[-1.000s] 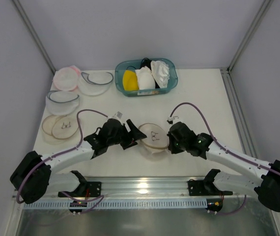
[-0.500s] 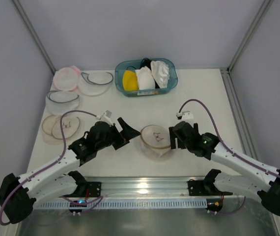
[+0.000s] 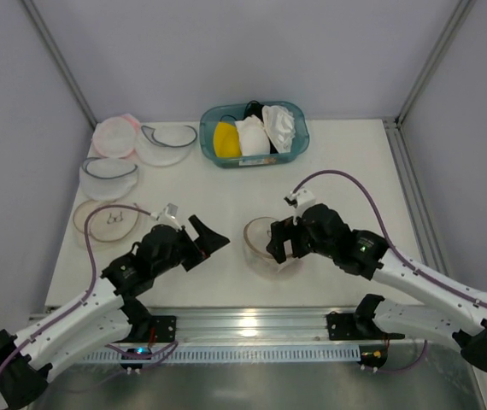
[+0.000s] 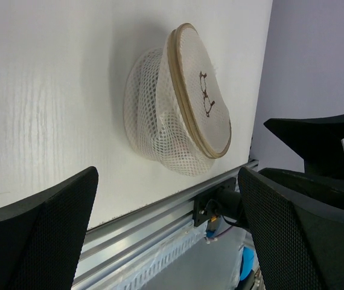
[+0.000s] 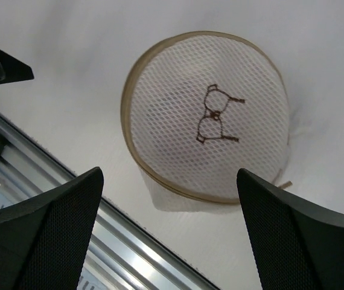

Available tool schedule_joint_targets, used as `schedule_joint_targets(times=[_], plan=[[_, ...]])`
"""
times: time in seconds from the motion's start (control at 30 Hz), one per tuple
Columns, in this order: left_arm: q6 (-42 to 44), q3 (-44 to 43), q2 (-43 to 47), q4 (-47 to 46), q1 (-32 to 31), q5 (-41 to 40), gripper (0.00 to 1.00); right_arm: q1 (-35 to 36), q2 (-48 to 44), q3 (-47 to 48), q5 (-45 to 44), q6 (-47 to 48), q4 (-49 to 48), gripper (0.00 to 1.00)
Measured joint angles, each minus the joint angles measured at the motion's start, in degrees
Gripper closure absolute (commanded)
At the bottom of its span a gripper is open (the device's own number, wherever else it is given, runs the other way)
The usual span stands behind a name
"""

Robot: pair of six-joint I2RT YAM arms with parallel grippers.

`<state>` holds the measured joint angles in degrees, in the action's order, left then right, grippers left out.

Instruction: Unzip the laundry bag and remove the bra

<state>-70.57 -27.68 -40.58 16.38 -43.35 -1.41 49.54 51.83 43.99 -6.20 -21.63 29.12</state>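
Shows, just beyond the aluminium rail (image 3: pixel 243 320) at the near edge of the table (image 3: pixel 346 171), the laundry bag (image 3: pixel 261 239) lying mid-table between both arms, a white mesh drum tilted on its side wall, tan rim and round face with the small bra drawing turned upward. Catches the right gripper (image 3: pixel 279 243) poised above that face and clear of it, fingers (image 5: pixel 45 235) spread wide, clasping nothing. Puts the left gripper (image 3: pixel 212 231) just to the bag's left, apart from it, fingers (image 4: pixel 39 241) likewise splayed wide and empty. Reveals a short tan tab (image 5: pixel 286 183) sticking out at the rim, closed as far as visible. Leaves the contents unreadable through the mesh. Takes in, farther back on the left, another tan-rimmed mesh round (image 3: pixel 107 220), then white mesh rounds with dark blue rims (image 3: pixel 109 175) and a pink mesh round (image 3: pixel 114 135). Ends at the far edge with a teal basket (image 3: pixel 261 161) holding a yellow bra (image 3: pixel 225 139) and white bras (image 3: pixel 252 135).
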Motion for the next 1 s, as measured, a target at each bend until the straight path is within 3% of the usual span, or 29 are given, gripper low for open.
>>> schedule_joint_targets(times=[0.1, 0.37, 0.53, 0.77, 1.0], plan=[[-0.13, 0.11, 1.38, 1.27, 0.0, -0.52, 0.01, 1.2, 4.92, 2.47, 3.08, 0.79, -2.12, 0.16], [-1.01, 0.87, 4.74, 2.99, 0.0, -1.38, 0.0, 2.12, 16.44, 6.71, 7.06, 2.05, -5.73, 0.3], [-1.07, 1.7, 6.67, 4.48, 0.0, -2.05, 0.01, 2.12, 22.43, 7.98, 8.5, 2.51, -6.23, 0.64], [-1.07, 1.92, 8.22, 5.77, 0.0, -2.71, 0.01, 2.12, 24.68, 8.11, 9.84, 2.4, -6.4, 0.65], [-1.07, 1.95, 8.37, 6.16, 0.0, -3.08, 0.01, 2.12, 24.65, 8.2, 10.12, 2.03, -6.45, 0.89]])
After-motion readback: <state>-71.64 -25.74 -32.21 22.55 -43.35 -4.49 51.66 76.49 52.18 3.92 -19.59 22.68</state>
